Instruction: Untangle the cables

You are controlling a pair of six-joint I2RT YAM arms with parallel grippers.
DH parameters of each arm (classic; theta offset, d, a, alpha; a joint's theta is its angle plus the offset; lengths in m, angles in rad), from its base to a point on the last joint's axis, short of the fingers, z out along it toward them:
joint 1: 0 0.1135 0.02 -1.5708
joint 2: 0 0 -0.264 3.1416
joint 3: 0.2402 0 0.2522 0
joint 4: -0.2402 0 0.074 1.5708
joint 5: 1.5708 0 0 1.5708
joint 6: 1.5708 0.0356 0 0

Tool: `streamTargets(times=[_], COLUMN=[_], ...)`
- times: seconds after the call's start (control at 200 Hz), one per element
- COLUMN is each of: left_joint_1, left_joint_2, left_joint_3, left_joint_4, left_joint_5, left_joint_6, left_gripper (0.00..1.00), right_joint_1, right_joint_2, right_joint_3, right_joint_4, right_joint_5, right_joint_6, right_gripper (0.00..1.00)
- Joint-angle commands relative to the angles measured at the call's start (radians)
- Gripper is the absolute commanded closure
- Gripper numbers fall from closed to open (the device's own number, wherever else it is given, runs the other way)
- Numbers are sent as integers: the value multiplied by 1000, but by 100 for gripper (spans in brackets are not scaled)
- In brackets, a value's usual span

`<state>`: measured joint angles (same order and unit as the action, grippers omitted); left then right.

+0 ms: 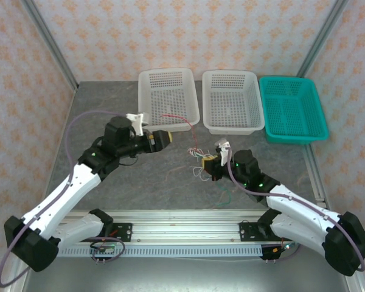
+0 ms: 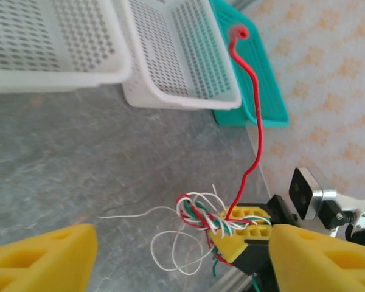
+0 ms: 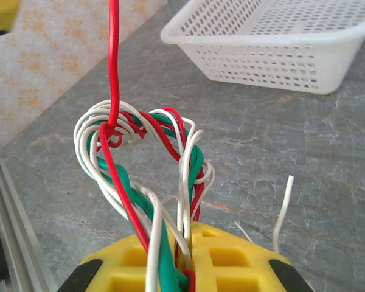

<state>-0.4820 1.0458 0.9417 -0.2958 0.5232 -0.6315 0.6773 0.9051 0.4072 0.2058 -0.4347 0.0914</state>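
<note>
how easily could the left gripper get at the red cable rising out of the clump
Likely yes, fairly easily. The left gripper is open and faces the red cable, which rises clear of the clump pinched in the right gripper. Nothing seems to lie between them.

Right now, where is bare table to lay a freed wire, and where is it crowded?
Free: table left of the left white basket, and between the teal basket and the right arm. Crowded: the middle, where the right end effector clamps the cable clump and the red wire trails.
</note>
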Motion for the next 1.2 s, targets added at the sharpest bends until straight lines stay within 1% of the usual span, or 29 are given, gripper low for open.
streamTargets(times=[0.0,0.055,0.095,0.215,0.26,0.305,0.36,0.43,0.47,0.53,0.57,0.616,0.701,0.831,0.886,0.966,1.036,1.146,1.196], left_joint_1=[-57,-79,-92,-118,-126,-135,-150,-163,-167,-171,-173,-178,-190,-211,-216,-218,-218,-219,-219], left_joint_2=[47,69,90,168,197,225,258,289,302,318,329,338,353,367,366,357,348,314,287], left_joint_3=[38,24,15,17,26,39,57,75,79,80,82,80,75,75,75,71,67,84,91], left_joint_4=[111,176,221,301,327,349,356,353,358,371,380,391,406,401,381,361,358,314,300], left_joint_5=[-26,-24,-27,-36,-35,-31,-33,-39,-42,-40,-39,-37,-32,-25,-37,-50,-49,-45,-41], left_joint_6=[-23,-50,-63,-87,-99,-107,-110,-109,-115,-128,-136,-147,-152,-130,-115,-96,-78,-15,23], left_gripper=[17,11,10,9,11,15,25,47,56,64,65,64,54,53,52,52,51,36,26], right_joint_1=[11,14,18,31,36,39,43,44,45,47,48,48,50,50,50,50,50,49,48], right_joint_2=[-5,-1,2,12,16,18,17,13,15,18,20,26,39,52,56,60,61,75,92], right_joint_3=[-7,-1,3,4,7,11,13,9,6,6,6,8,19,25,27,26,25,48,68], right_joint_4=[12,11,12,35,32,29,29,38,49,61,65,69,69,76,76,78,75,19,-17], right_joint_5=[-22,-24,-30,-43,-44,-46,-43,-36,-34,-34,-35,-34,-28,-8,4,18,52,113,117], right_joint_6=[-60,-55,-52,-45,-44,-44,-43,-37,-34,-29,-29,-29,-32,-37,-38,-35,-15,15,26], right_gripper=[100,100,100,100,100,100,100,100,100,100,100,100,100,100,100,100,100,100,100])
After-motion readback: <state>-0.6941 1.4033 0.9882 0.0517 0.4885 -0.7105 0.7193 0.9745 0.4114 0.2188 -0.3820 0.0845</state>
